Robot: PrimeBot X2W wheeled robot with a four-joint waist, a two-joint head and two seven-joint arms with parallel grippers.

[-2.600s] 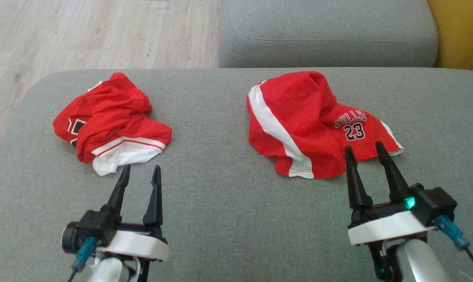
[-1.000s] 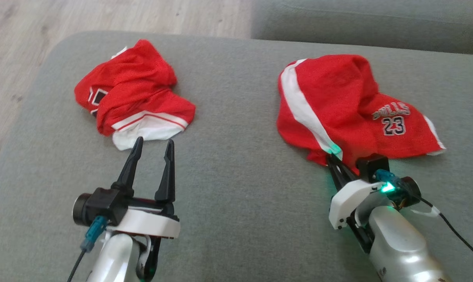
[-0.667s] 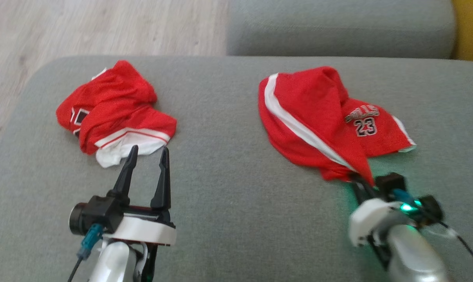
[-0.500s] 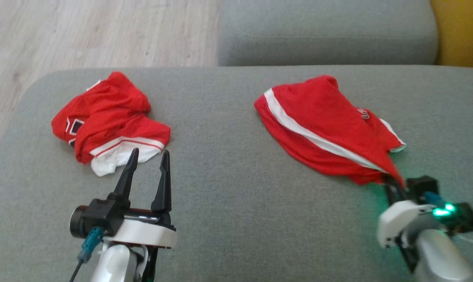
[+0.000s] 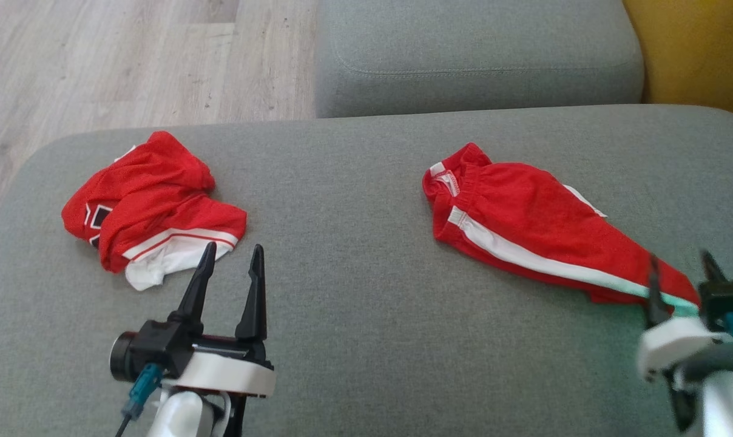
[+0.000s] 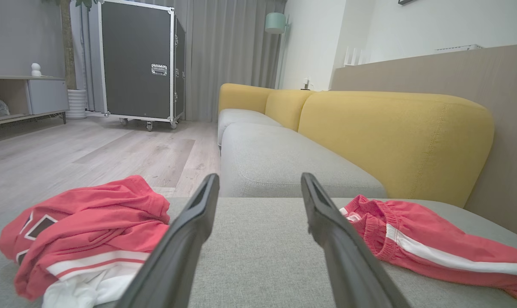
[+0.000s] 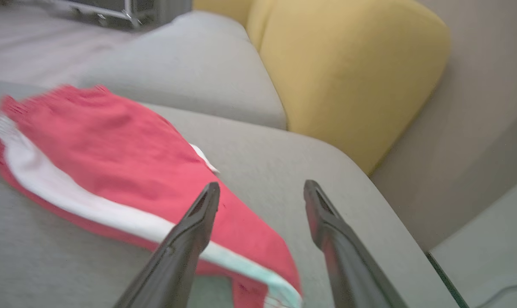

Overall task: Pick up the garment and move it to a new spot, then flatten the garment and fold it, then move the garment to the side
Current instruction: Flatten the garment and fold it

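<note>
Your right pincer (image 5: 678, 258) stands wide and empty over the near end of the red shorts (image 5: 524, 212), which lie in a creased strip running toward the near right corner of the cushion (image 5: 354, 340). Flatten carelessly and that end could slip off the edge. Your left pincer (image 5: 233, 247), also wide, might snag the crumpled jersey (image 5: 148, 194) just beyond it.

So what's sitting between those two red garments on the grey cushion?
Nothing: the stretch of grey cushion between the crumpled garment and the stretched-out garment is bare, as the head view shows.
</note>
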